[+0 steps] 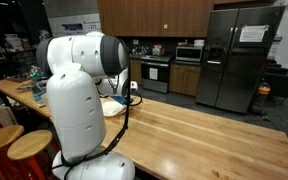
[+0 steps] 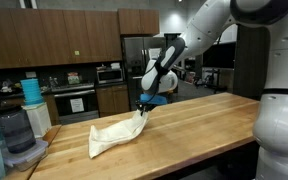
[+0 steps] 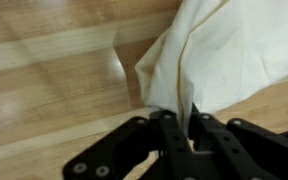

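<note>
A cream cloth [image 2: 112, 134] lies on the wooden countertop [image 2: 194, 125], one corner lifted off the wood. My gripper [image 2: 143, 108] is shut on that raised corner, pinching it well above the surface. In the wrist view the cloth [image 3: 229, 50] fills the upper right and a fold runs down between the black fingers [image 3: 169, 130], where my gripper [image 3: 191, 125] clamps it. In an exterior view the robot's white body hides most of the cloth [image 1: 111, 106] and the gripper.
Containers [image 2: 24, 125] stand at the near end of the counter. A blue part of the gripper sits above the fingers. Kitchen cabinets, stove and a steel fridge [image 1: 239, 55] line the back wall. Round stools [image 1: 14, 145] stand beside the counter.
</note>
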Motion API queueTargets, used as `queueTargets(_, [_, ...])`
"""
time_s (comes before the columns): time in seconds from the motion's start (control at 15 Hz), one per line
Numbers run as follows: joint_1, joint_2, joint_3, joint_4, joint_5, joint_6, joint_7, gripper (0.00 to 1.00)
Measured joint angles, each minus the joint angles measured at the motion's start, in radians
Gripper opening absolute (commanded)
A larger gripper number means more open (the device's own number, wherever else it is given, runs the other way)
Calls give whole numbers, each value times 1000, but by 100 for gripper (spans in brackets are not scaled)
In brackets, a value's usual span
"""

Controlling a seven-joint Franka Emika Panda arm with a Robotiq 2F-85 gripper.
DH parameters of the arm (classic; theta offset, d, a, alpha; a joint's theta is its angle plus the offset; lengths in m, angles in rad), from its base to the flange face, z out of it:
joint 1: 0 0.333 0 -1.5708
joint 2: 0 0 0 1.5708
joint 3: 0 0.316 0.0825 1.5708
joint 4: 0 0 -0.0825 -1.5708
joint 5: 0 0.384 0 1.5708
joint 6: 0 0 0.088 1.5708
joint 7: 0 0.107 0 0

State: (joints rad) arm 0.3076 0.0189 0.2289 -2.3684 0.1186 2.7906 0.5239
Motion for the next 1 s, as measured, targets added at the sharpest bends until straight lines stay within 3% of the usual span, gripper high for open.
queueTargets(0.8, [0, 0, 0, 0, 0, 0, 0, 15])
queueTargets(0.87, [0, 0, 0, 0, 0, 0, 0, 4])
queueTargets(1.0, [0, 1, 1, 0, 0, 0, 0, 4])
